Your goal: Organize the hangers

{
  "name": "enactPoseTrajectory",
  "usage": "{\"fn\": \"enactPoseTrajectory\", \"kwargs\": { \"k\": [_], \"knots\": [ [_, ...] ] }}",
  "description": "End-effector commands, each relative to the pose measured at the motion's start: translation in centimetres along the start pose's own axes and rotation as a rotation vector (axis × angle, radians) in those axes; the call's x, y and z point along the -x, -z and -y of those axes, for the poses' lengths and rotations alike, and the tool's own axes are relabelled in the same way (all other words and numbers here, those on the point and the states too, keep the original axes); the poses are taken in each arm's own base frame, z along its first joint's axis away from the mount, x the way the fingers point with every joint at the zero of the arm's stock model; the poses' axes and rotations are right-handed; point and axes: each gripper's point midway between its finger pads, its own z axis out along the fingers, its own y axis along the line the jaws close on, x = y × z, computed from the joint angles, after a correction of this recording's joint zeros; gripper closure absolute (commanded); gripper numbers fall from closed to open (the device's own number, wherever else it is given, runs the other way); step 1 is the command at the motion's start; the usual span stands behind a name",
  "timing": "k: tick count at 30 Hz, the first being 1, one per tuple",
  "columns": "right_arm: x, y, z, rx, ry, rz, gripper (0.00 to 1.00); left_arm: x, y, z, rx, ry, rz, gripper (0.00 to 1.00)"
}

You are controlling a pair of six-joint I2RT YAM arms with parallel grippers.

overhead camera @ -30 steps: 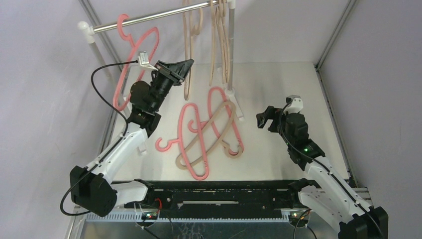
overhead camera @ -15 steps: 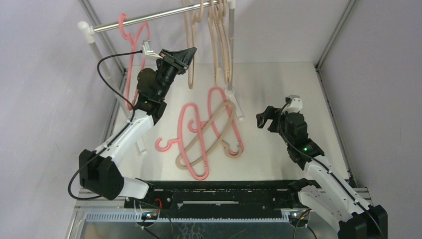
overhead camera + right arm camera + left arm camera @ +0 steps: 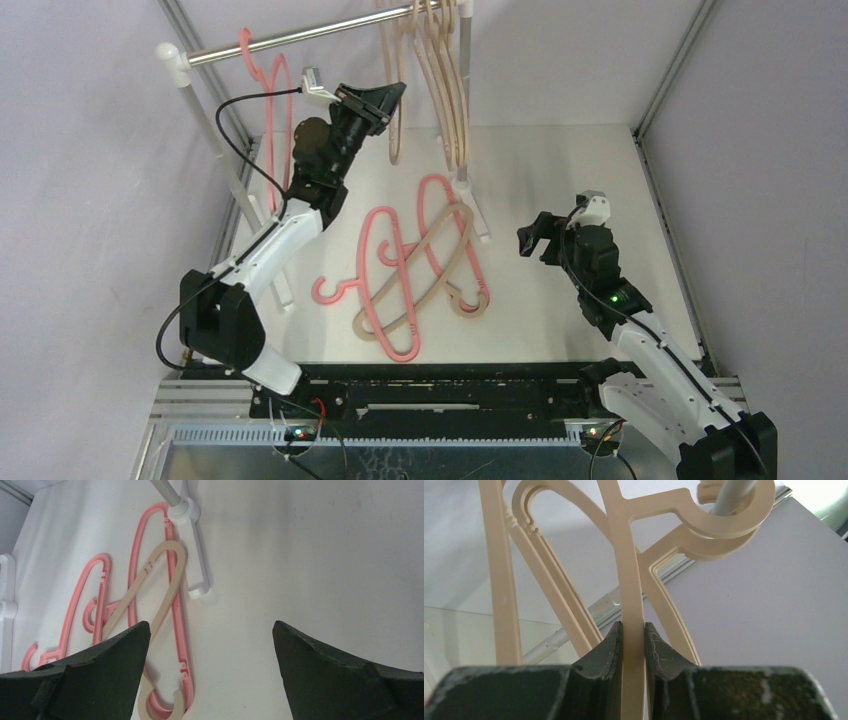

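The left tool pinches a thin, probably light and stiff beige hanger by its slim bar, hook over the rail, a likely slippery hold, while the right tool stands spread near three hangers tangled on the bench

A silver rail on white posts carries one pink hanger at ten o'clock and beige hangers at twelve. On the white table, two pink hangers cross a tan hanger. The left gripper and right gripper are black.
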Motion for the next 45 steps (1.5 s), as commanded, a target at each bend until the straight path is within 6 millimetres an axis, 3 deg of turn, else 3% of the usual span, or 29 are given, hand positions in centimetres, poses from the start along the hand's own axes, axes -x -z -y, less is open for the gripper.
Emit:
{"fn": "enactPoseTrajectory", "kwargs": {
  "k": [1, 8, 13, 17, 25, 26, 27, 31, 36, 38, 45],
  "knots": [
    [3.2, 0.4, -0.8, 0.013, -0.002, 0.078, 0.0, 0.6, -1.3, 2.4, -0.05, 0.001, 0.014, 1.0],
    [3.3, 0.4, -0.6, 0.009, -0.006, 0.085, 0.0, -3.1, -2.7, 2.8, -0.044, -0.03, -0.085, 1.0],
    [3.3, 0.3, -0.5, 0.01, -0.009, 0.083, 0.0, -4.4, -3.5, 2.2, -0.03, -0.055, -0.14, 0.98],
    [3.2, 0.3, -0.4, 0.009, -0.013, 0.082, 0.0, -4.4, -3.2, 1.6, -0.01, -0.083, -0.14, 0.81],
    [3.1, 0.1, -0.4, 0.009, -0.014, 0.075, 0.0, -3.3, -1.0, 2.9, -0.035, -0.192, -0.135, 0.22],
    [3.1, 0.1, -0.4, 0.009, -0.013, 0.075, 0.0, -3.2, -0.6, 3.1, -0.041, -0.202, -0.136, 0.08],
    [3.1, 0.1, -0.3, 0.008, -0.013, 0.075, 0.0, -3.3, -0.2, 3.3, -0.051, -0.208, -0.14, 0.02],
    [3.1, 0.3, -0.4, 0.009, -0.012, 0.074, 0.0, -3.5, 2.3, 3.4, -0.07, -0.245, -0.155, 0.01],
    [3.0, 0.3, -0.3, 0.004, -0.012, 0.072, 0.0, -4.8, 7.1, -0.2, 0.016, -0.339, -0.201, 0.01],
    [2.9, 0.3, -0.3, 0.004, -0.012, 0.07, 0.0, -6.9, 9.5, -1.9, 0.054, -0.355, -0.256, 0.01],
    [2.4, 0.0, -0.3, 0.001, -0.01, 0.054, 0.0, -13.3, 18.7, -12.0, 0.339, -0.448, -0.41, 0.1]
  ]
}}
